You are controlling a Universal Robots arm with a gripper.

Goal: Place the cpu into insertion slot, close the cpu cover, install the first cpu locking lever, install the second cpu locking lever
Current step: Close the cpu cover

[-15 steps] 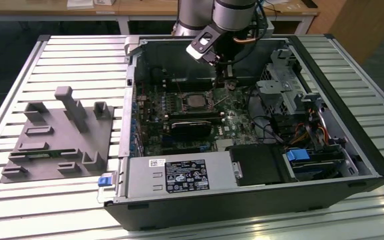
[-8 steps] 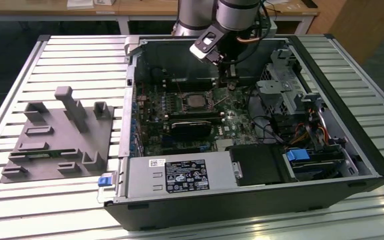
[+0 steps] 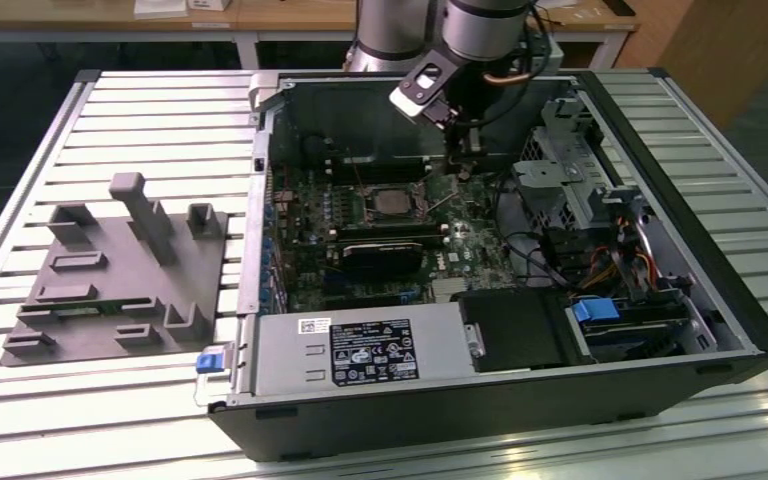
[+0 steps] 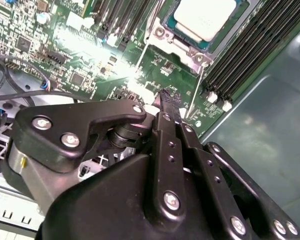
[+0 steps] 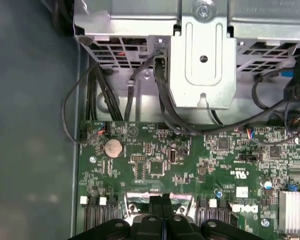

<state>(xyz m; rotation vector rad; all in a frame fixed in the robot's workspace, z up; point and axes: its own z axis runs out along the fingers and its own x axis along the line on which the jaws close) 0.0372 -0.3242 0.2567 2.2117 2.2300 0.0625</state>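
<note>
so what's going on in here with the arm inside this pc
A single robot arm is reaching into an open computer case. The cpu already lies in place on the motherboard, with the cpu cover down around it. The tool, its fingers shut together, is low over the board right beside the cover, close to a thin wire lever.

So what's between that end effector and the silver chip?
In the second wrist view, a strip of green circuit board and the insertion slot's silvery metal rim lie between the end effector and the cpu.
</note>
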